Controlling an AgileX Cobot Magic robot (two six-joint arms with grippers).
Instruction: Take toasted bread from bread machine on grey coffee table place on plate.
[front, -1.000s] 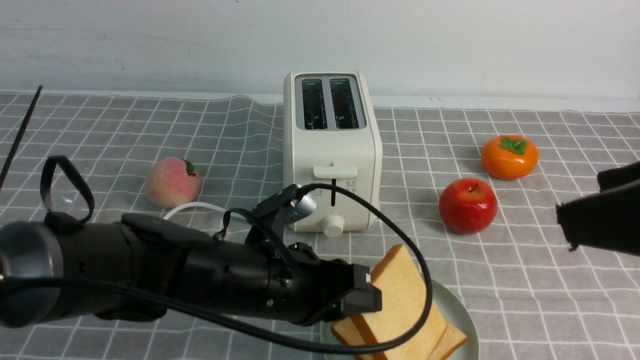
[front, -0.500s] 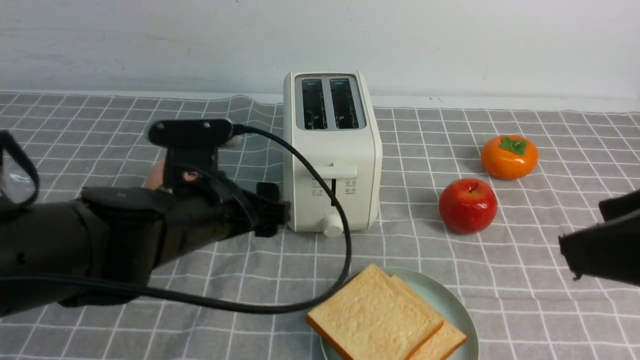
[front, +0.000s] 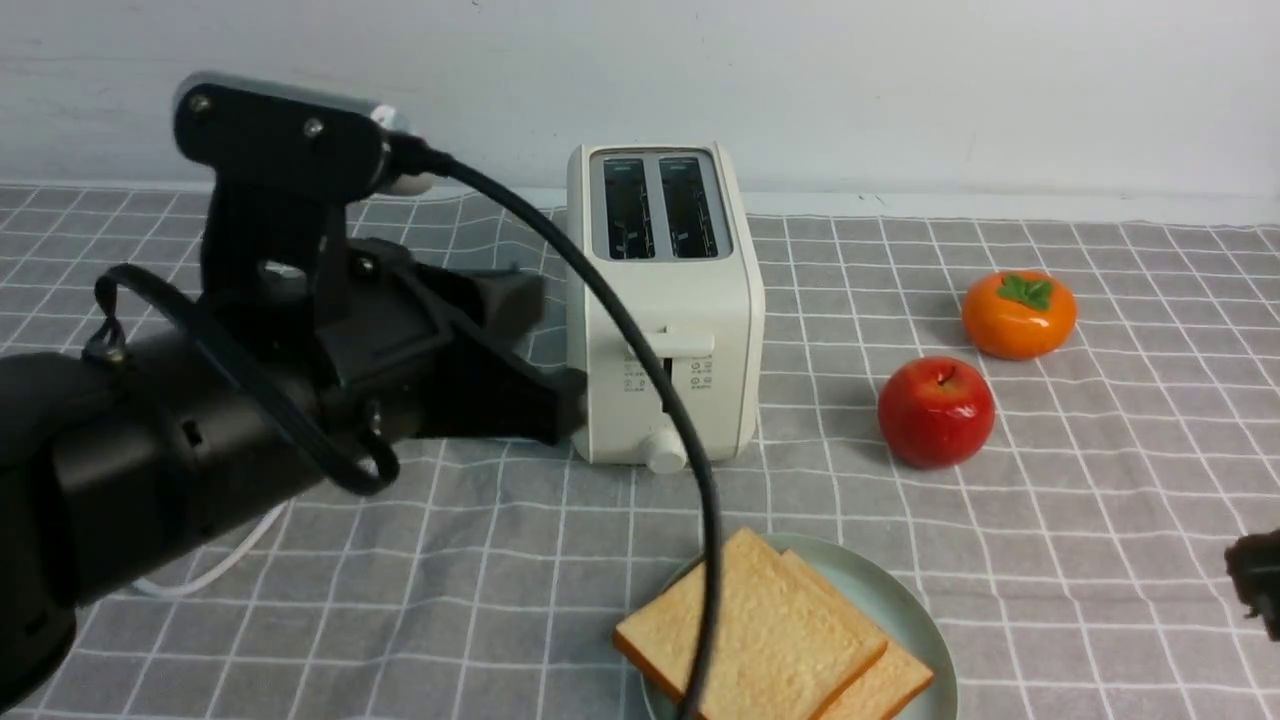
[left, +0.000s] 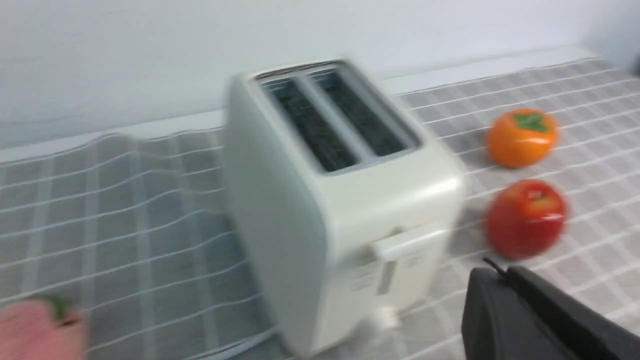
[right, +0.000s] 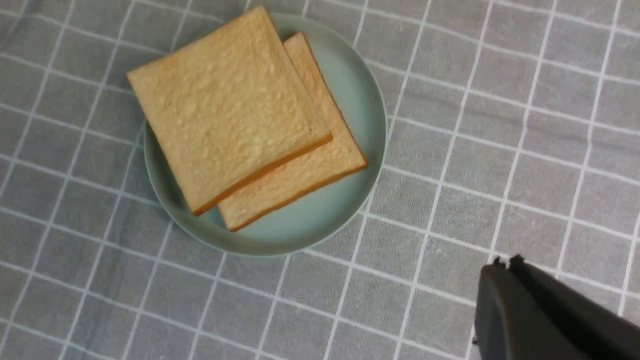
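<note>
Pulled back from the round mint-green plate (front: 905, 605), the left gripper (left: 500, 280) hangs shut and empty beside the cream-white two-slot toaster (front: 660, 300). Both golden square toast slices (front: 760, 630) lie stacked on that plate, well apart from the left gripper; the right gripper (right: 502, 267), also shut, hovers near the plate. Placing looks finished; only retreat remains.

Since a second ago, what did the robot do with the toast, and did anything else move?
The left arm let the top toast slice go: it was tilted in the jaws, now it lies flat on the other slice on the plate. That arm pulled back leftward and up, left of the toaster. The right arm moved down and a little rightward. Toaster, apple and persimmon did not move.
</note>
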